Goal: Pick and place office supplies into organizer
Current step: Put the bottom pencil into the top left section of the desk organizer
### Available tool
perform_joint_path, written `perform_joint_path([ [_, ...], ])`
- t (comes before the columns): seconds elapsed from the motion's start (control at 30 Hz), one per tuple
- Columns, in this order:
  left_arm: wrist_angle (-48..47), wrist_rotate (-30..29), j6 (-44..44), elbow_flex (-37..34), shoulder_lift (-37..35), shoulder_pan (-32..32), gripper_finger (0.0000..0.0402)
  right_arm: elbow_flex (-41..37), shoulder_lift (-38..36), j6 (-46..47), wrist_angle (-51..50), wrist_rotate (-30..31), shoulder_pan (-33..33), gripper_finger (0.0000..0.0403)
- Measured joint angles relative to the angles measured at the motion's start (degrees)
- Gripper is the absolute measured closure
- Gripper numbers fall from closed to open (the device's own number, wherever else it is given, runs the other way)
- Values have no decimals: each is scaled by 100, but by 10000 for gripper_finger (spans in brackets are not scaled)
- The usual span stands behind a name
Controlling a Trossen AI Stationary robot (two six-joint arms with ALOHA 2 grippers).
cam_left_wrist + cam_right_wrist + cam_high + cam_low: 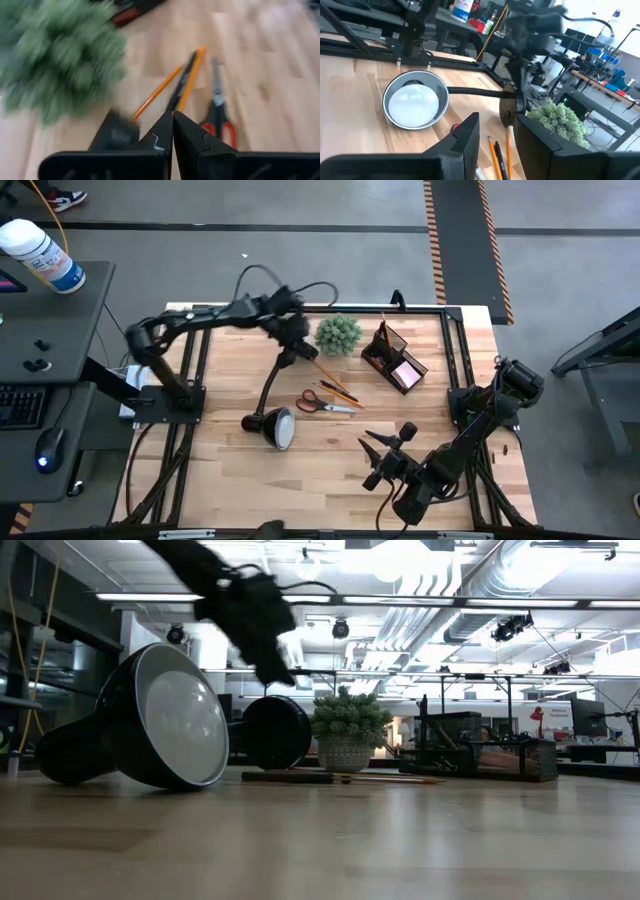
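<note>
The left gripper (297, 348) hangs above the wooden surface (250, 470) beside the round green plant (339, 333), its jaws pressed together and empty, over the lamp's base. Just past it lie the orange and dark pencils (333, 383) and, near them, the red-handled scissors (322, 404). The dark organizer (392, 356) stands beyond the plant with a pink sticky-note pad (407, 372) inside. The right gripper (378, 461) waits near the surface's front edge, jaws partly apart, holding nothing.
</note>
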Motion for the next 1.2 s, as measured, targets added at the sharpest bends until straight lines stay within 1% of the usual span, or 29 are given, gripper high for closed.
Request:
perform_joint_path([
  [0.07,594,-351,-384,-714,-500,-89,401,0,1,113,-89,-123,-66,291],
  [0.1,824,-432,-491,-1038,-761,-142,401,0,1,190,-157,-211,-113,291],
  [0.2,1301,-503,-736,-1839,-1464,-343,401,0,1,434,-358,-502,-301,291],
  [0.3,1600,-543,-980,-2356,-2144,-595,401,0,1,572,-548,-778,-526,291],
  [0.37,1604,-616,-1071,-2569,-2577,-788,401,0,1,593,-764,-957,-669,291],
  [0.43,1563,-780,-1106,-2729,-2963,-1010,401,0,1,796,-1187,-1109,-810,291],
  [0.5,1548,-939,-1125,-2854,-3325,-1246,401,0,1,1293,-1809,-1365,-965,291],
  [0.6,1525,-1184,-1138,-3046,-3794,-1578,401,0,1,2135,-2680,-1995,-1207,291],
  [0.73,1561,-1450,-1202,-3290,-4170,-1912,401,0,-4,2529,-3152,-2664,-1472,291],
  [0.87,1583,-1719,-1232,-3486,-4269,-2119,401,-22,-8,2857,-3527,-3071,-1569,291],
  [0.97,1608,-1906,-1230,-3596,-4269,-2201,401,-365,-59,3036,-3226,-3276,-1581,293],
  [1.1,1657,-2001,-1235,-3696,-4249,-2188,401,-1131,-212,3150,-2187,-3506,-1614,309],
  [1.2,1718,-2010,-1254,-3698,-4249,-2188,401,-1699,-462,3141,-1441,-3524,-1679,324],
])
